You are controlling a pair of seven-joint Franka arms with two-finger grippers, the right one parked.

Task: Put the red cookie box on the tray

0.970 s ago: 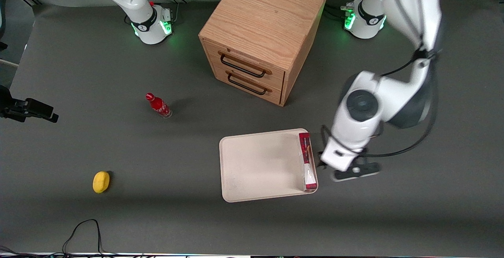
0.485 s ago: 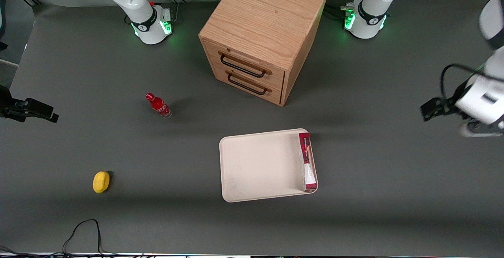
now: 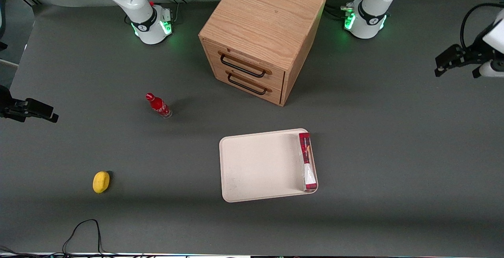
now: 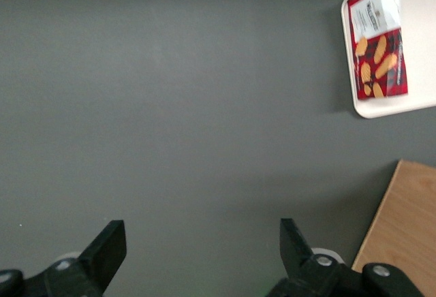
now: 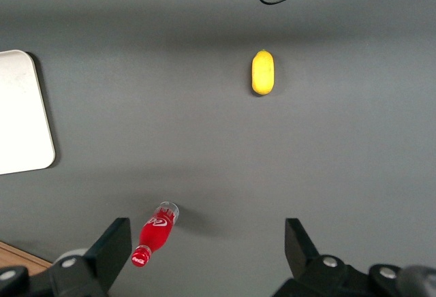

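On the tray [image 3: 260, 167], along its edge toward the working arm's end of the table, stands the red cookie box [image 3: 307, 161], on its narrow side, with its long side running along the low rim and one end close to the rounded corner nearest the front camera. The left wrist view shows the same box [image 4: 379, 38] standing just inside the tray's rim [image 4: 381, 112], its printed face with cookie pictures turned outward, toward the working arm's end. Well apart from both, high over the working arm's end of the table, hangs the gripper [image 3: 453, 62]; in the wrist view its two black fingers [image 4: 105, 249] stand wide apart with nothing but bare grey tabletop between them, so it is open and holds nothing. A wooden drawer cabinet [image 3: 262, 33] with two black-handled drawers stands farther from the front camera than the tray, and a corner of it [image 4: 402, 229] shows in the wrist view too. Toward the parked arm's end of the table a small red bottle [image 3: 158, 105] stands near the cabinet's level, and a yellow lemon-shaped object [image 3: 100, 182] lies nearer the front camera, well apart from the tray.
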